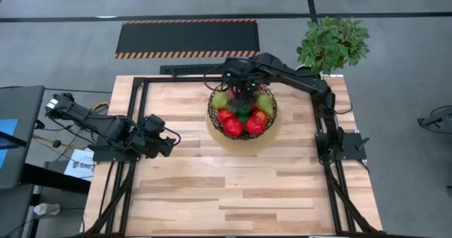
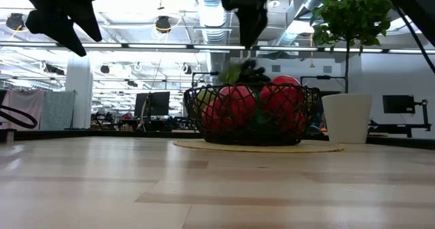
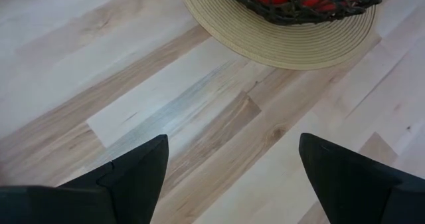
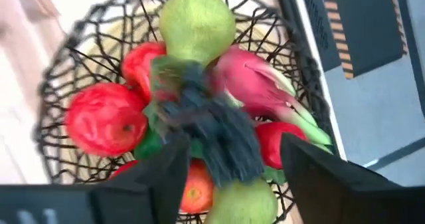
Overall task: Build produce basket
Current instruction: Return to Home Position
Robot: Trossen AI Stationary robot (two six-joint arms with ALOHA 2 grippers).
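Note:
The basket (image 1: 210,118), a dark wire bowl on a tan round base (image 1: 244,146), stands at the table's far middle and is piled with produce. In the right wrist view I see red round fruits (image 4: 103,117), a green pear (image 4: 196,24), a pink dragon fruit (image 4: 255,84) and dark grapes (image 4: 212,127) lying on top. My right gripper (image 4: 232,177) hangs open just above the grapes, its fingers either side of them; the low view shows a gap between the right gripper (image 2: 248,42) and the pile. My left gripper (image 3: 232,177) is open above bare table left of the basket.
A white pot with a green plant (image 1: 332,44) stands at the table's far right corner, close behind the basket in the low view (image 2: 346,117). Black frame rails run along the table's left, right and far edges. Bare wood stretches across the table's near half.

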